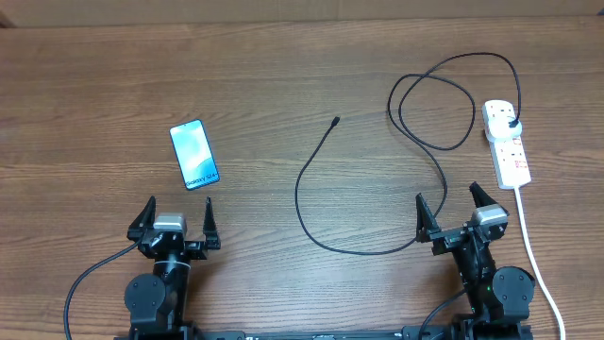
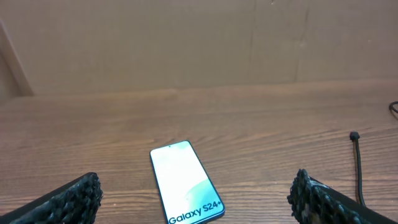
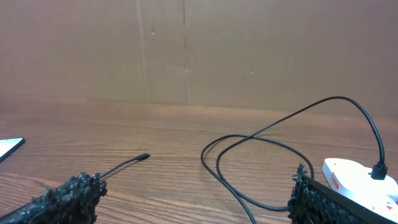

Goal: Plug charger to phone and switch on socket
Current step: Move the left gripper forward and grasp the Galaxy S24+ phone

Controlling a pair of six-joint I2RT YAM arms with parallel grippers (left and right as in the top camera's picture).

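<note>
The phone (image 1: 194,155) lies face up on the wooden table at the left, its screen reading "Galaxy S24+"; it also shows in the left wrist view (image 2: 185,182). The black charger cable (image 1: 311,203) loops across the middle, with its connector tip (image 1: 336,120) free on the table and its black plug (image 1: 512,124) in the white socket strip (image 1: 508,144) at the right. The cable (image 3: 261,140), its tip (image 3: 143,157) and the strip (image 3: 357,177) show in the right wrist view. My left gripper (image 1: 176,225) is open, just in front of the phone. My right gripper (image 1: 461,213) is open, near the cable's loop.
The strip's thick white cord (image 1: 530,250) runs down the right side toward the front edge, close to my right arm. A brown cardboard wall (image 2: 199,43) stands behind the table.
</note>
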